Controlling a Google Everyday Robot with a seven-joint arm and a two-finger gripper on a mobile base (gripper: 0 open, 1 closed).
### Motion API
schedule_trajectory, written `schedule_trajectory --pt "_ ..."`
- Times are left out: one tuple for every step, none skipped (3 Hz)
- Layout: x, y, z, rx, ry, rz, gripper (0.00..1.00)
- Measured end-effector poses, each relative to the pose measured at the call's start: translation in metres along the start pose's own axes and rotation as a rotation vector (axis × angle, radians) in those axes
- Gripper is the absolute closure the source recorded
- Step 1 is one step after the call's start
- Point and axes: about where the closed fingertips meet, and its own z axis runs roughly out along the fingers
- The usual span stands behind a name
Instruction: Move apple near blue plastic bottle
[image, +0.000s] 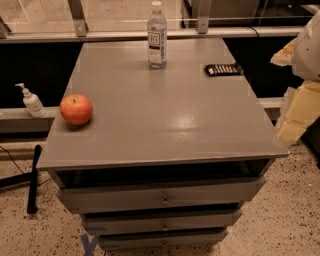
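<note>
1. Position of my gripper (291, 125): it hangs at the right margin of the camera view, just off the right edge of the cabinet (175, 125), level with the front half of the top. It holds nothing that I can see. Whether it is apart or together, I cannot tell.

2. Position of the apple (76, 109): it rests on the cabinet top close to the left edge and towards the front, stem dimple up. It touches nothing else.

3. Position of the bottle (157, 36): it stands upright at the far edge of the top, about midway across, cap on. It is well apart from the apple.

4. Governing relation: the apple lies straight across the top from my gripper, on the opposite side, with almost the whole width of bare surface between them. The bottle lies farther back and between the two in the sideways sense.

5. Judgement on the approach: the apple is round, so no long axis dictates wrist angle. A reach from the right, staying towards the front, should pass well clear of the bottle and of the dark flat packet (223, 69) lying at the far right.

6. Risk: the apple sits near the left edge, so a nudge could roll it off
</note>
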Motion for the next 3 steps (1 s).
schedule_trajectory --pt "0.0 0.0 0.0 0.0 0.0 0.0 0.0" --pt "-0.005 0.001 -0.002 -0.005 -0.025 -0.004 0.0" --pt "-0.027 0.009 0.011 -0.048 -0.134 -0.004 0.0"
